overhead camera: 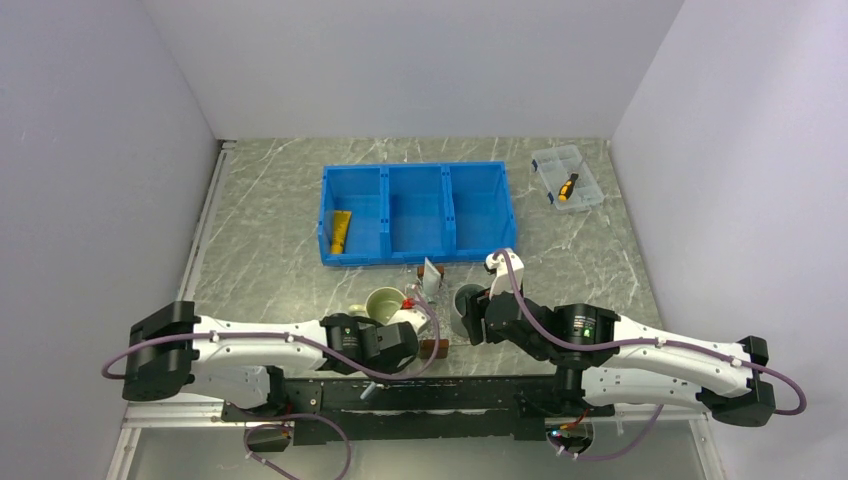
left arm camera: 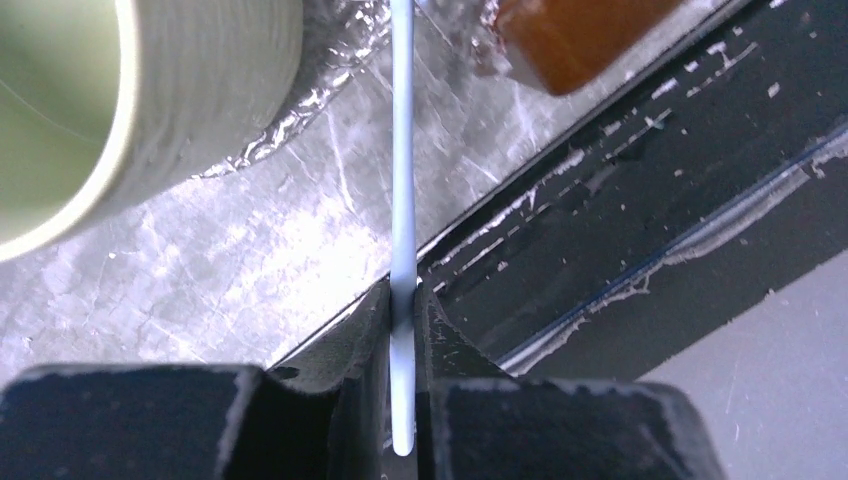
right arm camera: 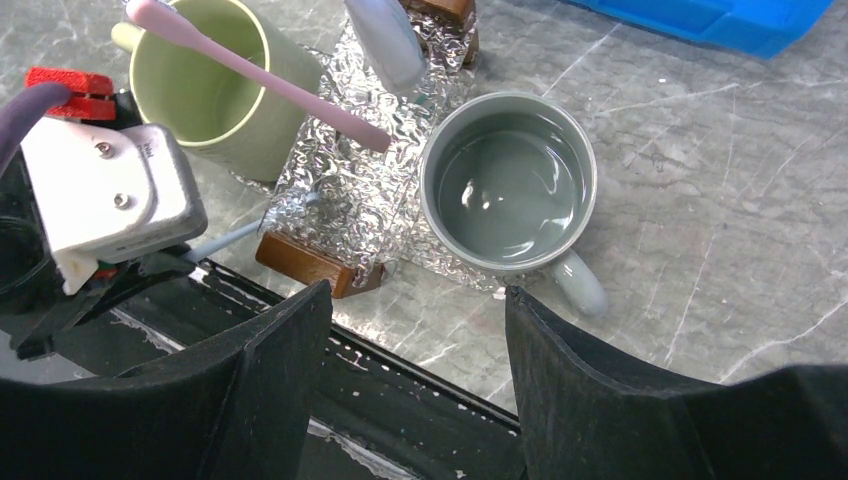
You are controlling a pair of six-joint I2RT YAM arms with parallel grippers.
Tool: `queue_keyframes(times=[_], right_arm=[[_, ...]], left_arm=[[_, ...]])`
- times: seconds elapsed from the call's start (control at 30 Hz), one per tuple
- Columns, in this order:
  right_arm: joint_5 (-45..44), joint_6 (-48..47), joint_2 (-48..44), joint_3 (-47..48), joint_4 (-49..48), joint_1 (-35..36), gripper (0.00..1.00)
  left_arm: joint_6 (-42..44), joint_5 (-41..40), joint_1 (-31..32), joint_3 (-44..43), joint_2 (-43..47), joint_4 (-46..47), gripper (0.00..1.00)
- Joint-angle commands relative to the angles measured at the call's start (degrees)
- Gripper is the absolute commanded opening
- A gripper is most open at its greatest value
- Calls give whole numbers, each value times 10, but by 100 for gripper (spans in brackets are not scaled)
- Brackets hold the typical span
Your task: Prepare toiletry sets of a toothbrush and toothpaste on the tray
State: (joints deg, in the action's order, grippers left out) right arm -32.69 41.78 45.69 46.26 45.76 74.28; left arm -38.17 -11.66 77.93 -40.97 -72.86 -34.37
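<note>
My left gripper (left arm camera: 403, 300) is shut on the near end of the toothbrush (left arm camera: 403, 190), a slim pale blue stick that points away over the tray (left arm camera: 300, 240). The tray is covered in crinkled silver foil, with a brown block handle (left arm camera: 570, 35) at each end. In the right wrist view it lies between two mugs (right arm camera: 350, 190), and the toothpaste (right arm camera: 385, 40), a pale flat tube, rests near its far end. A pink toothbrush (right arm camera: 260, 80) stands slanted on the tray beside the green mug (right arm camera: 200, 80). My right gripper (right arm camera: 417, 293) hangs open and empty near the grey mug (right arm camera: 510, 185).
A big blue three-compartment bin (overhead camera: 417, 212) stands behind the tray with a yellow tube (overhead camera: 340, 232) in its left compartment. A clear lidded box (overhead camera: 567, 178) sits at the back right. The black base rail (overhead camera: 400, 392) runs along the table's near edge.
</note>
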Motion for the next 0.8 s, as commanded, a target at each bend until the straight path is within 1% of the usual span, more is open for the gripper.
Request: queue_keyframes(times=[0.0,0.33,0.57,0.77], right_arm=[[0,-5,2,22,-26,-1,66],[43,-18,10,31,-51,-1,68],[94,-18,1,21,-93,-1,69],[160,-5,-23,7,-133,-12,71]], left_arm=[[-10,12,18,-30,22,-53,0],[-52,-5,64,-52,48,-159,0],[-78,-16,102,-83,107,-237,0],[-45,-4,140,-105,162,-227,0]])
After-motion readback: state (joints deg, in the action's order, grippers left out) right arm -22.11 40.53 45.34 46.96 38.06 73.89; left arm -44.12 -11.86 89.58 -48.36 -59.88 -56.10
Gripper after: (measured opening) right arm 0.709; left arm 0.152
